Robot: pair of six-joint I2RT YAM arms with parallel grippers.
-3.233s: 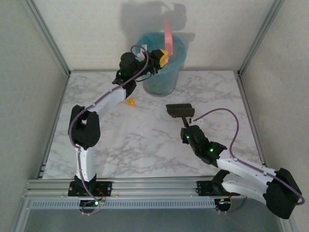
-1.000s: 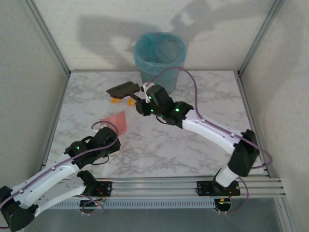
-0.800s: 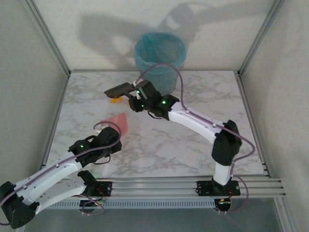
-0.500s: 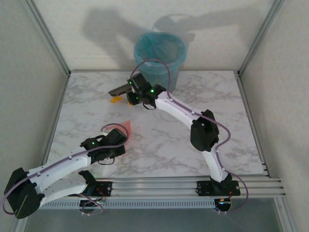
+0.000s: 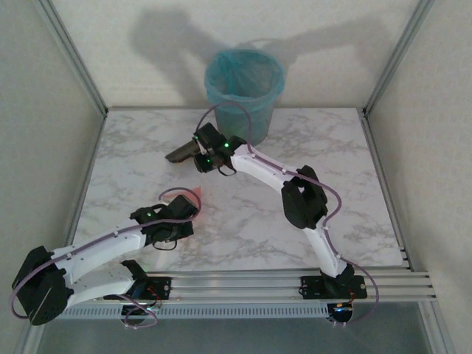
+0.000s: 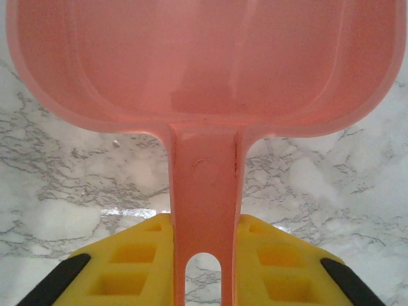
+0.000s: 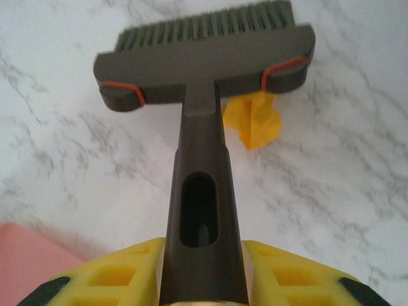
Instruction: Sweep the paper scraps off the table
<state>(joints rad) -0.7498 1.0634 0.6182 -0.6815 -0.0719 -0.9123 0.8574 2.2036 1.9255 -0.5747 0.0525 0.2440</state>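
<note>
Down at the near left, the left arm lies low and stretched out across the table [image 5: 346, 169], a white marble top with grey veins. The left gripper [image 6: 204, 229] is clenched on the narrow handle of the pink dustpan [image 6: 204, 64]. The handle runs straight between the yellow fingers [image 6: 134, 261], and the wide scoop spreads out beyond them over the marble. From above, the pan sits left of centre on the near half of the table, its mouth facing the far side (whether its front lip rests on the surface I cannot tell).

Further back and a little to the right is the brush [image 7: 204, 60], a dark grey head with dark bristles and a thin orange line at each end. Its bristles point away from the claw holding it. One orange paper scrap [image 7: 254, 121] lies on the marble just behind the right end of the head, on the handle side, with its top edge tucked against the underside of the head. A corner of the pink pan shows at the lower left of the right wrist view, well apart from the scrap.

The right gripper [image 7: 203, 255] grips the brush handle tightly, yellow pads pressed to both sides. Its arm reaches from the near right edge, bent at the elbow, across to the far left-centre.

Behind it, at the far edge, stands the round bin [image 5: 243, 81] with its blue liner.
</note>
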